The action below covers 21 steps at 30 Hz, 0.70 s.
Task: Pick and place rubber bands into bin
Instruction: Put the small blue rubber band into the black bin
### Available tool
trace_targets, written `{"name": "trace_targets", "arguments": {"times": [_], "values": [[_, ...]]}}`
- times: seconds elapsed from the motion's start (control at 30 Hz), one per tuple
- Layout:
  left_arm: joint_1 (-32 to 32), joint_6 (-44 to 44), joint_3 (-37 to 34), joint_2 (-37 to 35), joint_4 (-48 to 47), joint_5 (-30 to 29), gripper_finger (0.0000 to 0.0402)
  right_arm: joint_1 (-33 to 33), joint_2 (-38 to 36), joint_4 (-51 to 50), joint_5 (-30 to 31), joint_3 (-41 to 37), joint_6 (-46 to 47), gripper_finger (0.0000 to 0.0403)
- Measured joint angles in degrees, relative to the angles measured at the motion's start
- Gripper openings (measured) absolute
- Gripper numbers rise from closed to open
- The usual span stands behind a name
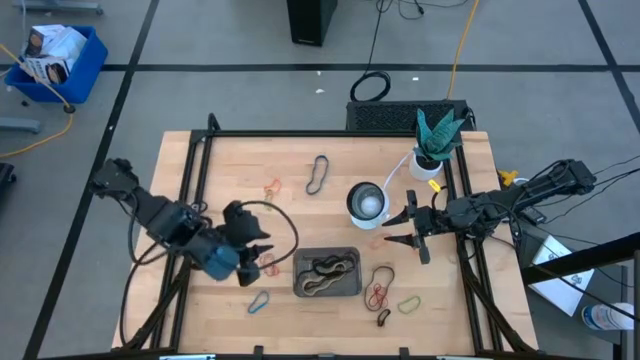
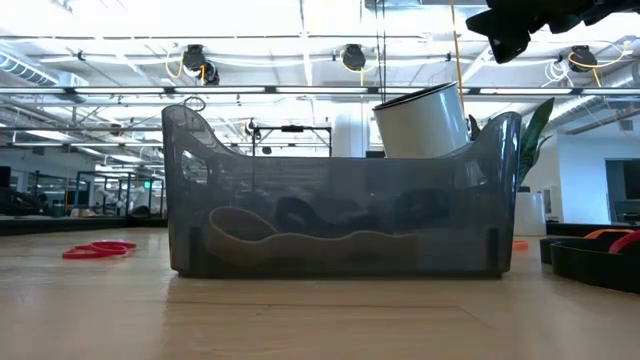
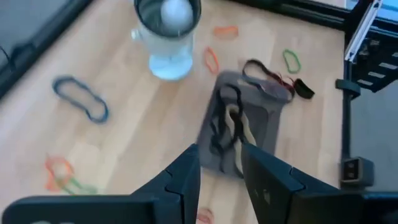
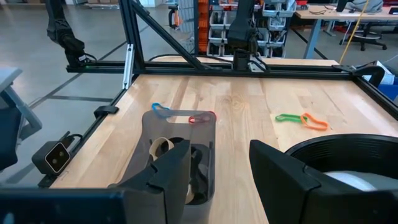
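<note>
The dark grey bin (image 1: 327,272) sits near the table's front, with tan and black rubber bands (image 3: 231,127) lying in it. More bands lie loose on the wood: black (image 1: 318,173), orange-green (image 1: 272,187), red (image 1: 268,264), blue (image 1: 259,301), red (image 1: 378,293) and green (image 1: 409,303). My left gripper (image 1: 262,240) is above the table just left of the bin, open and empty (image 3: 221,171). My right gripper (image 1: 405,228) is right of the white cup, open and empty (image 4: 221,168), and points toward the bin (image 4: 180,149).
A round white-and-silver cup (image 1: 366,202) stands just behind the bin, between the two grippers. A white plant pot (image 1: 430,165) stands at the back right. Black frame rails (image 1: 190,200) run along the table's left and right sides. In the low view the bin (image 2: 340,215) fills the middle.
</note>
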Motion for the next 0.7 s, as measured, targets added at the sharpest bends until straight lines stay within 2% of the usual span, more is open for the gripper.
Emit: {"name": "trace_targets", "arguments": {"times": [0.13,0.33,0.53,0.7], "values": [[-2.2,-5.5,-3.0,0.2,-2.4,3.9,0.0124,0.0,0.0,0.0,0.0,0.0,0.0,0.0161],[-3.7,-13.0,-11.9,0.2,-3.1,14.7,0.0124,0.0,0.0,0.0,0.1,0.0,0.0,0.0159],[-3.7,-21.4,-20.9,0.2,-1.7,16.2,0.0124,0.0,0.6,-1.3,1.3,0.0,0.1,0.0161],[-3.4,-22.9,-25.8,0.2,5.9,19.0,0.0124,-1.2,2.9,-1.4,1.7,-0.1,1.0,0.0160]]}}
